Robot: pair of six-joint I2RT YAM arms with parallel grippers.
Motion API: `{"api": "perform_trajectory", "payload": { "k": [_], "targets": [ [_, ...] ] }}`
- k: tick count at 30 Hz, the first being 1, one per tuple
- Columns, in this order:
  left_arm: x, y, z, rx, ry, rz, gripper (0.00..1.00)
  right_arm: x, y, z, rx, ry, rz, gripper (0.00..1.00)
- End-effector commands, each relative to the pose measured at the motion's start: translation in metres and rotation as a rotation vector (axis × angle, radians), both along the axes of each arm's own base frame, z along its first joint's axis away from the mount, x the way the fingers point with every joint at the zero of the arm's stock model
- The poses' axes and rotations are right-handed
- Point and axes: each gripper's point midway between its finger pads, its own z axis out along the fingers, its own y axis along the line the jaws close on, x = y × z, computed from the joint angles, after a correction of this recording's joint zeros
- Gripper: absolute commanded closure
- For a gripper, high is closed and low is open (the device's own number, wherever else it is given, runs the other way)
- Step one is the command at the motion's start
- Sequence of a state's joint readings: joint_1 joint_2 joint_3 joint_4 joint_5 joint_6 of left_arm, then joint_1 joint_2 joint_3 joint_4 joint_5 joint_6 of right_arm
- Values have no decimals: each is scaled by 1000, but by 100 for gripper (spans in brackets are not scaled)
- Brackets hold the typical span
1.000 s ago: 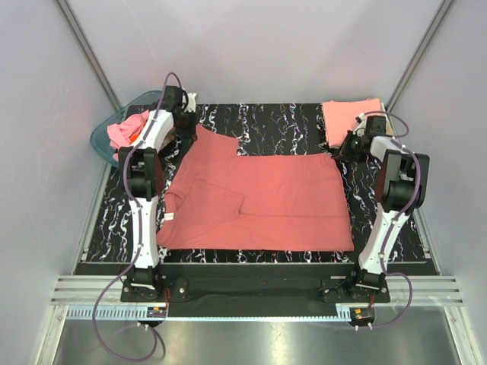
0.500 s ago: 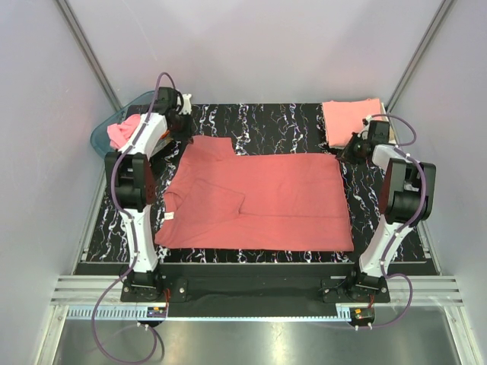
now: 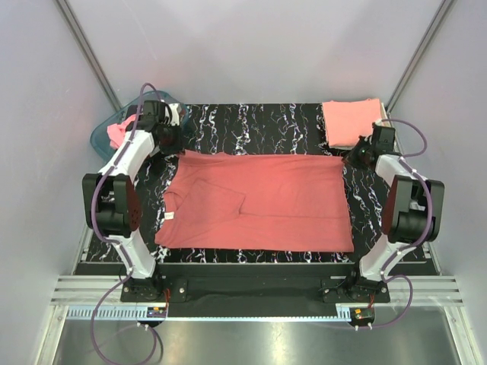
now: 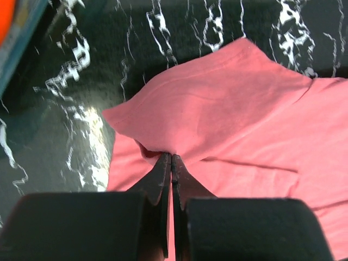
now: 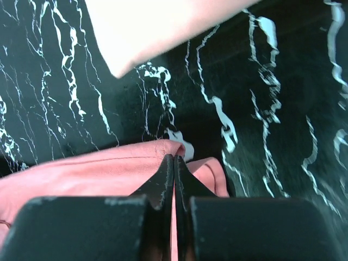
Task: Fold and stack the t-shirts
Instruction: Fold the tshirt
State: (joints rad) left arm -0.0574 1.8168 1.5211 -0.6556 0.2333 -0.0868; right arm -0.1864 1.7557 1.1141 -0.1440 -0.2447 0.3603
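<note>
A brick-red t-shirt (image 3: 259, 201) lies spread on the black marbled mat (image 3: 281, 125), its small white label (image 3: 169, 217) at the left edge. My left gripper (image 3: 175, 146) is shut on the shirt's far left corner. In the left wrist view the closed fingertips (image 4: 171, 156) pinch a raised fold of the red cloth (image 4: 228, 109). My right gripper (image 3: 348, 155) is shut on the far right corner. In the right wrist view its tips (image 5: 174, 157) pinch the hemmed edge (image 5: 98, 168).
A folded salmon-pink shirt (image 3: 351, 122) lies at the mat's far right corner and shows in the right wrist view (image 5: 157, 22). A teal tub (image 3: 103, 141) at the far left holds pink cloth (image 3: 118, 133); its rim shows in the left wrist view (image 4: 22, 27). Grey walls surround the table.
Both arms have swung outward, pulling the shirt's far edge sideways. The raised far-left sleeve is still held up off the mat, and the far edge runs straight.
</note>
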Motion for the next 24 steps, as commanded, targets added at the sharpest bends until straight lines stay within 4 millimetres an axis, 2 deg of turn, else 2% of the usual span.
{"api": "perform_trajectory", "payload": {
  "k": [1, 2, 3, 5, 6, 7, 8, 9, 10, 14, 18, 21, 24],
  "targets": [
    [-8, -5, 20, -54, -74, 16, 100, -5, -14, 25, -55, -70, -80, 100],
    [-12, -5, 18, -64, -66, 25, 100, -13, -14, 18, -52, -50, -90, 100],
    [-20, 0, 15, -79, -30, 85, 100, -17, -14, 23, -39, -58, -117, 100],
    [-38, -5, 6, -155, 36, 72, 100, -33, -8, 12, 2, -9, -130, 100],
    [-43, -5, 10, -169, 34, 87, 100, -40, -8, 13, 12, 5, -161, 100],
    [-51, -4, 2, -163, 54, 95, 100, -48, -9, 8, 8, 32, -175, 100],
    [-54, -3, 3, -161, 52, 102, 100, -58, -12, 1, -10, 52, -193, 100],
    [-58, -1, 7, -156, 43, 109, 100, -61, -14, 7, -20, 37, -201, 100],
    [-62, 1, 3, -145, 54, 121, 100, -64, -15, 7, -28, 36, -207, 100],
    [-78, -4, 0, -176, 89, 119, 100, -82, -22, 8, -63, 52, -256, 100],
    [-96, 4, -4, -131, 106, 147, 100, -98, -20, 12, -52, 72, -285, 100],
    [-114, 8, -13, -111, 155, 163, 100, -112, -23, 7, -66, 99, -315, 100],
    [-122, 12, -16, -98, 164, 183, 100, -123, -22, 2, -69, 123, -324, 100]
  ]
}}
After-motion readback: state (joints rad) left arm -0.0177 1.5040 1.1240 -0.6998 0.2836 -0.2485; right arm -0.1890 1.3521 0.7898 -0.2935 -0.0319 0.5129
